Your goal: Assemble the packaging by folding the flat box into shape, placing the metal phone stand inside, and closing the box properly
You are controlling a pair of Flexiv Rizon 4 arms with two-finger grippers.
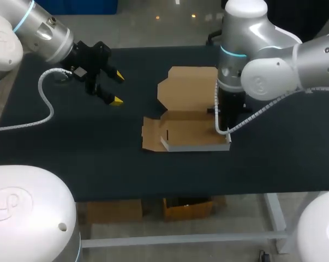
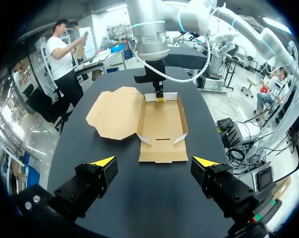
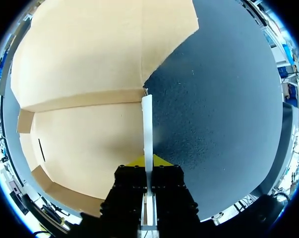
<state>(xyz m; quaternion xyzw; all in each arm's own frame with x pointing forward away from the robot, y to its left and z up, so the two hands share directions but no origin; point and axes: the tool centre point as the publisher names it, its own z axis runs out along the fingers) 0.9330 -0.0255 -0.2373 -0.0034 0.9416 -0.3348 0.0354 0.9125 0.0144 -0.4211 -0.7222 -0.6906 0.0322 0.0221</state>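
A brown cardboard box (image 1: 192, 132) lies open in the middle of the table, its side walls partly raised and its lid (image 1: 189, 86) flat behind it. My right gripper (image 3: 148, 161) is shut on the box's thin upright side wall (image 3: 147, 124), which stands between its yellow tips. In the head view the right wrist hides that grip at the box's right side. The left wrist view shows the box (image 2: 161, 126) ahead of my left gripper (image 2: 154, 161), with the right gripper (image 2: 159, 96) at its far wall. My left gripper (image 1: 118, 88) hovers open to the left of the box, holding nothing.
The black tabletop (image 1: 71, 153) spreads around the box. A white cable (image 1: 46, 103) loops from my left arm over the table's left part. The table's front edge runs well below the box.
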